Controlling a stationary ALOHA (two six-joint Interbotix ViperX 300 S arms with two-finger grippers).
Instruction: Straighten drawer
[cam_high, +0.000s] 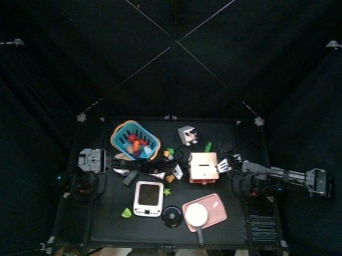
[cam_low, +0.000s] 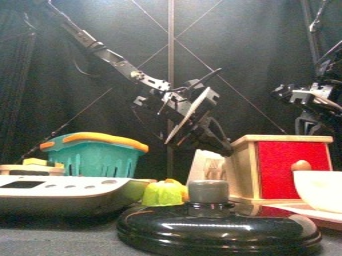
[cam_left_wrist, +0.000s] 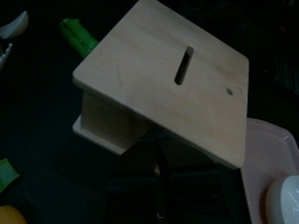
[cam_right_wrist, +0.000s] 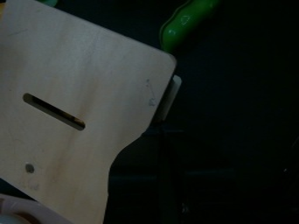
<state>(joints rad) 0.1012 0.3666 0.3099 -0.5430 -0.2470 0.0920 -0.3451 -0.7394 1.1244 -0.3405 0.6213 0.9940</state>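
Top view: the drawer (cam_high: 203, 167) sits right of table centre, at about 1 o'clock from the pink dish (cam_high: 205, 212); the white device (cam_high: 148, 197) lies at its 8 o'clock.
Front view: drawer's red front (cam_low: 290, 167) with a pale knob stands right of the teal basket (cam_low: 92, 156).
Left wrist view: slotted wooden top (cam_left_wrist: 176, 74); left gripper's jaws unseen, cannot tell.
Right wrist view: same panel (cam_right_wrist: 70, 114); right gripper's state cannot tell.
Handling: likely light, rigid, smooth wood; grip the side walls.

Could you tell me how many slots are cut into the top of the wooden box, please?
1. A single narrow slot runs near the middle of the wooden box's top panel; the right wrist view shows the same slot. Other faces are partly visible.
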